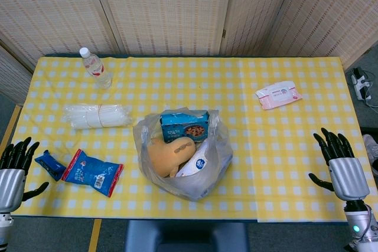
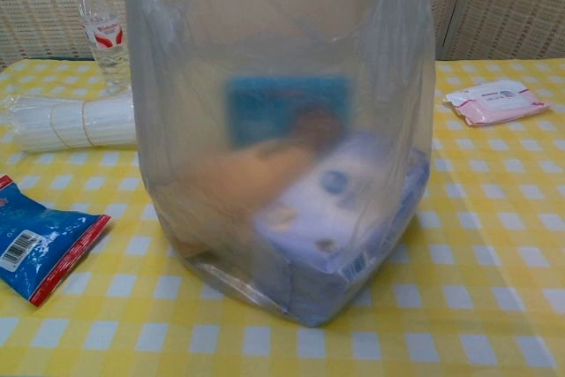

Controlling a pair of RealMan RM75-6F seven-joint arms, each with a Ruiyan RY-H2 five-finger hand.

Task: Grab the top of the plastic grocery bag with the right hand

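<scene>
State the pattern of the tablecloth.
The tablecloth is a yellow and white check, clearest in the head view.

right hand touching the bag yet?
Apart. The head view shows the right hand open at the table's right edge, with a wide strip of checked cloth between it and the bag.

No wording reads clearly anywhere. The blue snack packet (image 2: pixel 40 240), at eight o'clock on the table, shows a barcode but its digits blur. The bottle (image 2: pixel 100 34) carries a red-and-white label, and the pink wipes pack (image 2: pixel 497 100) a label, both illegible.
</scene>
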